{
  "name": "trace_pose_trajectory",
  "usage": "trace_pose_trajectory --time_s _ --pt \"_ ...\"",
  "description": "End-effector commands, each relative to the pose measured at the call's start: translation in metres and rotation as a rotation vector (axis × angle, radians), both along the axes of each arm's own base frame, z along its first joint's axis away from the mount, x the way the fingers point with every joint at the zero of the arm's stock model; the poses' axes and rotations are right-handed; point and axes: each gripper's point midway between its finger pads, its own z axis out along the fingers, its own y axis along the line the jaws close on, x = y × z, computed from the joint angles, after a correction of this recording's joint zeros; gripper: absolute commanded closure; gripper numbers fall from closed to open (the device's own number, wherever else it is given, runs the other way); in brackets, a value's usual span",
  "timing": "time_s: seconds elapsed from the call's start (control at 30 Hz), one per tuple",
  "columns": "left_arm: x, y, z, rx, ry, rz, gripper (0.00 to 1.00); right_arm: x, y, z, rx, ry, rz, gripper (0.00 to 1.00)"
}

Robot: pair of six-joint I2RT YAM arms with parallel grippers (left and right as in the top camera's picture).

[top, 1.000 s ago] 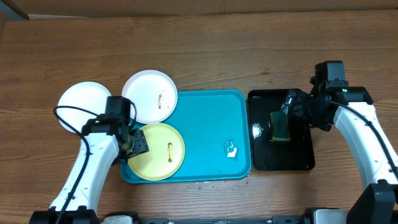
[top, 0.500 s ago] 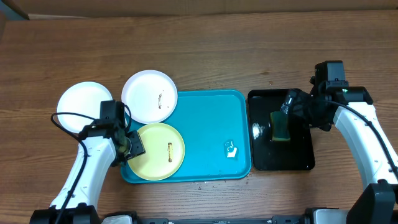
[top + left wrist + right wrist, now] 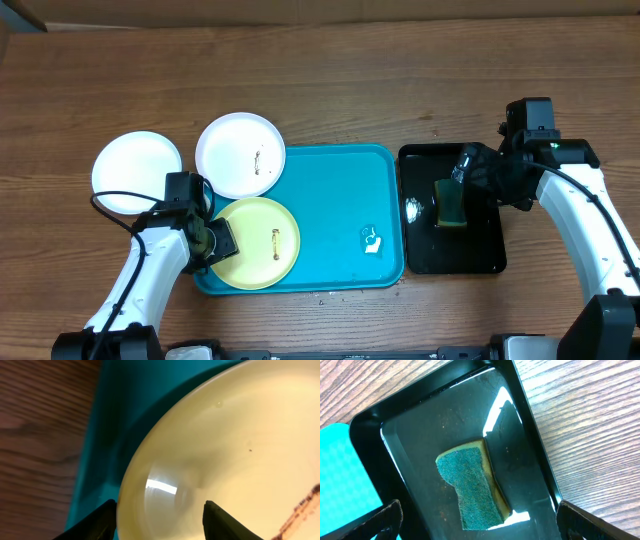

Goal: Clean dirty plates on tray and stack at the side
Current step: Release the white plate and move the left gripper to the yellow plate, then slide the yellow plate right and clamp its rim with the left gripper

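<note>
The pale yellow-green plate (image 3: 262, 243) lies at the front left of the turquoise tray (image 3: 340, 190) and has a brown smear. My left gripper (image 3: 218, 241) is open, its fingers astride the plate's left rim (image 3: 160, 520). A white plate with a brown smear (image 3: 240, 153) overlaps the tray's back left corner. A clean-looking white plate (image 3: 137, 172) lies on the table to the left. My right gripper (image 3: 467, 172) is open and empty (image 3: 480, 525) above a green sponge (image 3: 470, 487).
The sponge (image 3: 451, 204) lies in a wet, glossy black tray (image 3: 480, 255) to the right of the turquoise tray. A small white scrap (image 3: 371, 240) lies on the turquoise tray's right part. Bare wooden table surrounds both trays.
My left arm has drawn back toward the front edge, its gripper staying at the yellow-green plate's left rim; the plate has shifted slightly right. The right arm has not moved.
</note>
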Motion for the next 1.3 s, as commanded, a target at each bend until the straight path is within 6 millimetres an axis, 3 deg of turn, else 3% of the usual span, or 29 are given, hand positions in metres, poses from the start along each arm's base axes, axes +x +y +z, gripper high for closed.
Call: trace_pose_trajectory --time_s 0.0,0.1,0.4,0.87,1.03,1.17,1.27 --pt "0.0 -0.03 0.004 -0.173 -0.022 -0.084 0.44 0.0 0.001 -0.001 0.008 0.002 -0.005 0.0" --pt "0.002 -0.046 0.007 -0.246 -0.034 -0.115 0.43 0.0 0.001 -0.001 0.008 0.002 -0.005 0.0" --pt "0.003 -0.078 0.009 -0.254 -0.055 -0.243 0.43 0.0 0.001 -0.001 0.008 0.002 -0.005 0.0" --pt "0.006 -0.151 0.017 -0.298 -0.137 -0.403 0.42 0.0 0.001 -0.001 0.008 0.002 -0.005 0.0" --pt "0.015 -0.149 0.025 -0.287 -0.152 -0.364 0.49 0.0 0.001 -0.001 0.008 0.002 -0.005 0.0" --pt "0.033 -0.142 0.049 -0.235 -0.174 -0.332 0.47 0.0 0.001 -0.001 0.008 0.002 -0.005 0.0" --pt "0.042 -0.124 0.06 -0.131 -0.177 -0.251 0.45 0.0 0.001 -0.001 0.008 0.002 -0.005 0.0"
